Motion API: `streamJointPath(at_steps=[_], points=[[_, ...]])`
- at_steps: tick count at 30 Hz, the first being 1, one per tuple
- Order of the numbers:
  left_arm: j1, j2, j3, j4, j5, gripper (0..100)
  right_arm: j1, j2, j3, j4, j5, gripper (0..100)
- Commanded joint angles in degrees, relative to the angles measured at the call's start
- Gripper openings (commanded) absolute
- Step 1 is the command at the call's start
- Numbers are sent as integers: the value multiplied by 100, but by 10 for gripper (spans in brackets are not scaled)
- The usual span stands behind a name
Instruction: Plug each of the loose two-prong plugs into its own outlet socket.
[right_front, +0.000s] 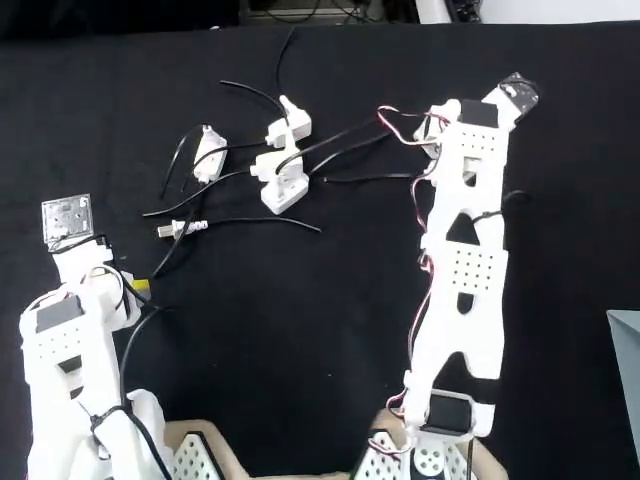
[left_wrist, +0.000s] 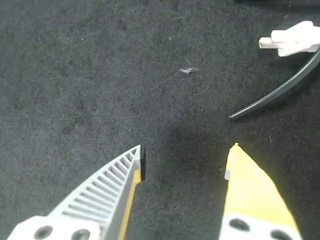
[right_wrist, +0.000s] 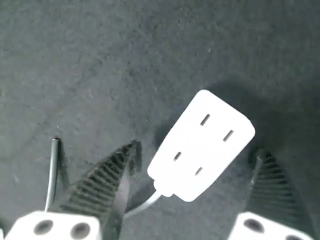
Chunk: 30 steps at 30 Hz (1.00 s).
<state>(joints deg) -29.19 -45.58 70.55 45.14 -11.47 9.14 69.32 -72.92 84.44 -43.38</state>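
A loose white two-prong plug (right_front: 180, 229) on a black cable lies left of centre on the black table; it also appears ahead of my left gripper (left_wrist: 187, 146) as the plug (left_wrist: 290, 40). That gripper is open over bare cloth, with nothing between its fingers. A second white plug (right_front: 208, 155) lies farther back. White socket blocks (right_front: 280, 165) with black cords cluster at the back centre. My right gripper (right_wrist: 196, 150) is open, one finger on each side of a white outlet socket (right_wrist: 202, 145) whose slots face up. The fingers stand apart from it.
The right arm (right_front: 465, 260) stretches up the right side of the table, with red and white wires (right_front: 400, 118) near its wrist. Black cables (right_front: 250, 222) trail across the middle. The left arm (right_front: 70, 340) sits at the near left.
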Motion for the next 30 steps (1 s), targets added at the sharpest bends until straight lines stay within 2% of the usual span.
streamJointPath(at_steps=[1, 7, 12, 16, 24, 30], points=[[66, -70, -40, -97, 62, 274, 105, -31, -286, 185, -114, 280], [66, -62, -40, -97, 62, 274, 273, -75, -391, 501, -123, 6], [66, -62, -40, -97, 62, 274, 281, -66, -1543, 1600, 53, 12], [66, -62, -40, -97, 62, 274, 299, -66, -2176, 1679, 642, 11], [66, -62, -40, -97, 44, 274, 290, -154, -2211, 1688, 905, 11], [66, -62, -40, -105, 44, 274, 264, -1156, -1508, 1688, 914, 11]])
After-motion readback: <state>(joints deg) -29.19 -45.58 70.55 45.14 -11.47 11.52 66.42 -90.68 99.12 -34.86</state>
